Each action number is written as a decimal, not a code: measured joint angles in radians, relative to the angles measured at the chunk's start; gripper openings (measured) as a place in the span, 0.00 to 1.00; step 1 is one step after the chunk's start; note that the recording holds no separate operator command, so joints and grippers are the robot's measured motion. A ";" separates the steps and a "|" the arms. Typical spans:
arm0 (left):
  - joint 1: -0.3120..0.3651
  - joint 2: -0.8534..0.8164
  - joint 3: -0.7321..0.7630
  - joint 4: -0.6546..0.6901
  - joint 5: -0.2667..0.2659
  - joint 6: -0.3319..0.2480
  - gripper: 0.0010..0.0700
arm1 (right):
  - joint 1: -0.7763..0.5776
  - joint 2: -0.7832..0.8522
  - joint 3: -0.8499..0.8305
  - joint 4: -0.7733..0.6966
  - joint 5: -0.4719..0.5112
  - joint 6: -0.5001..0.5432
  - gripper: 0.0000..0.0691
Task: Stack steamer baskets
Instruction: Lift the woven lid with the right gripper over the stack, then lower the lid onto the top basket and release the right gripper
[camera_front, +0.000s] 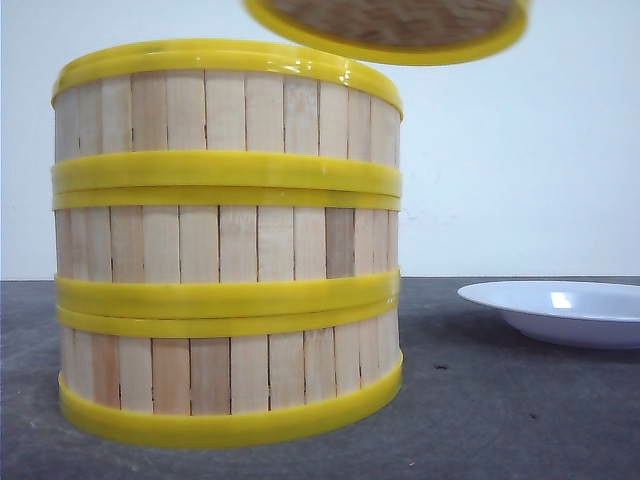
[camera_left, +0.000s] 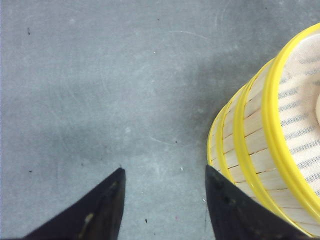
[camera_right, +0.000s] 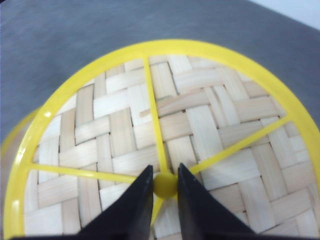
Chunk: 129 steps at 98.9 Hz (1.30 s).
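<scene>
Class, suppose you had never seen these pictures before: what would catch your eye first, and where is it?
First, the stack of three steamer baskets, tall on the dark table at front left, pale slats banded in yellow. Above it hangs the woven lid, the right gripper shut on its yellow knob. A white plate sits off to the right, and the left gripper is open beside the stack.

Count from my side: three steamer baskets (camera_front: 228, 240), stacked. One woven lid (camera_right: 170, 145). One white plate (camera_front: 560, 310). My two grippers, left (camera_left: 165, 205) and right (camera_right: 164, 200).
</scene>
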 joint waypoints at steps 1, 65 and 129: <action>0.000 0.000 0.000 0.000 0.000 0.000 0.42 | 0.007 0.002 0.001 0.000 0.000 0.000 0.08; 0.000 0.000 0.000 0.000 0.000 -0.003 0.42 | 0.192 0.139 0.003 0.000 0.008 -0.022 0.08; 0.000 0.000 0.000 0.000 0.000 -0.003 0.42 | 0.231 0.203 0.003 0.009 0.010 -0.030 0.08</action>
